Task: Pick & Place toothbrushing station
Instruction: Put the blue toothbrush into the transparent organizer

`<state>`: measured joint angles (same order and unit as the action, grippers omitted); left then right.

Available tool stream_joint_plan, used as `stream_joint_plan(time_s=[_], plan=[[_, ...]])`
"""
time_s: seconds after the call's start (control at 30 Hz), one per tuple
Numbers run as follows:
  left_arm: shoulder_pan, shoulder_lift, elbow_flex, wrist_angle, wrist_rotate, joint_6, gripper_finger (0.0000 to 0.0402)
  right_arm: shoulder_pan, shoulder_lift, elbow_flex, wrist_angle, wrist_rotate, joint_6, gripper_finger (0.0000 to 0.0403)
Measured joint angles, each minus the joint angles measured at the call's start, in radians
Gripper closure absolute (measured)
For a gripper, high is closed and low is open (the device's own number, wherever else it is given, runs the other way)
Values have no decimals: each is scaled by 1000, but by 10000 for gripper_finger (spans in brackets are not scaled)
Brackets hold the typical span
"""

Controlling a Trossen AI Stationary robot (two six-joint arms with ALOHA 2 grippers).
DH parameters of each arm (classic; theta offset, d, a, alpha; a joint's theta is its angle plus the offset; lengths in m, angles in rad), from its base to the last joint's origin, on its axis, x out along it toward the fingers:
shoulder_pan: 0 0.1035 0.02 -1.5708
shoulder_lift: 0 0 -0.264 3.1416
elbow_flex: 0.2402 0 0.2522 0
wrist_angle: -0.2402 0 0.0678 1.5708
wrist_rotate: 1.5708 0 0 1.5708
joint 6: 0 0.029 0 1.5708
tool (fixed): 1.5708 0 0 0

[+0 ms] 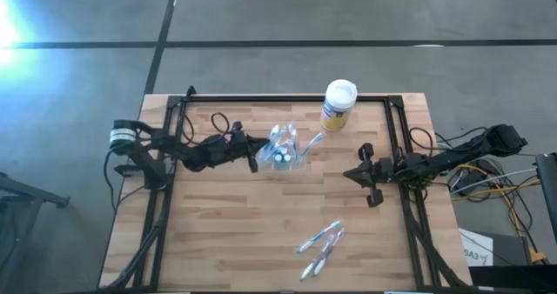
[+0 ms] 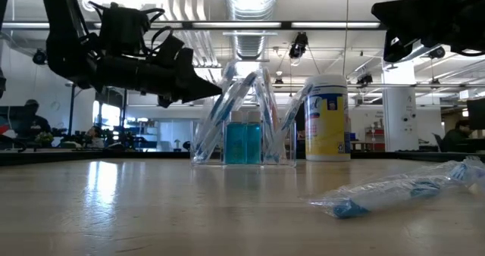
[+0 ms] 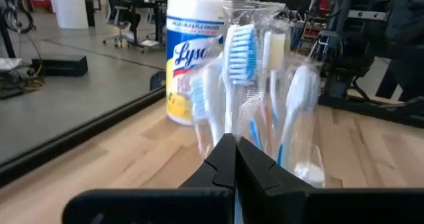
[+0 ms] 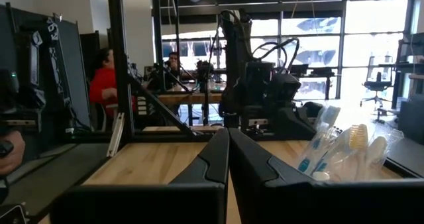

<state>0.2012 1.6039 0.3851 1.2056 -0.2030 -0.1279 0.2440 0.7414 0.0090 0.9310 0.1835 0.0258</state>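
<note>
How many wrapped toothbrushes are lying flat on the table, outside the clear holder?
3, as far as the high view shows. Three wrapped toothbrushes lie side by side on the table's near part. One could hide another.

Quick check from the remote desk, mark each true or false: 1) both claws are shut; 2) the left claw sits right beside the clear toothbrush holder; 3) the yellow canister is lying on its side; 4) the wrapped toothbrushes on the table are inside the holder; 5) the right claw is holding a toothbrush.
1) True: the left claw and right claw both have fingers pressed together.
2) True: it is at the toothbrush holder.
3) False: the yellow canister stands upright.
4) False: the wrapped toothbrushes lie loose on the table, apart from the holder.
5) False: the right claw is shut on nothing, off to the holder's side.
</note>
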Motion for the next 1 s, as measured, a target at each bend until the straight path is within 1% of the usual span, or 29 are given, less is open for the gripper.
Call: stream_joint_plan(time_s=[0.3,0.43,0.77,0.87,1.0], plan=[[0,0,-46,0,-1,-10,393,0,0,0,0,0,0,394],[0,-1,-47,-26,-1,-9,399,0,0,0,0,0,0,394],[0,-2,-47,-84,-11,-24,398,0,0,0,0,0,0,394],[0,-2,-47,-78,-8,-58,384,0,0,0,0,0,0,394],[-1,-4,-45,-63,-6,-49,341,0,0,0,0,1,0,394]])
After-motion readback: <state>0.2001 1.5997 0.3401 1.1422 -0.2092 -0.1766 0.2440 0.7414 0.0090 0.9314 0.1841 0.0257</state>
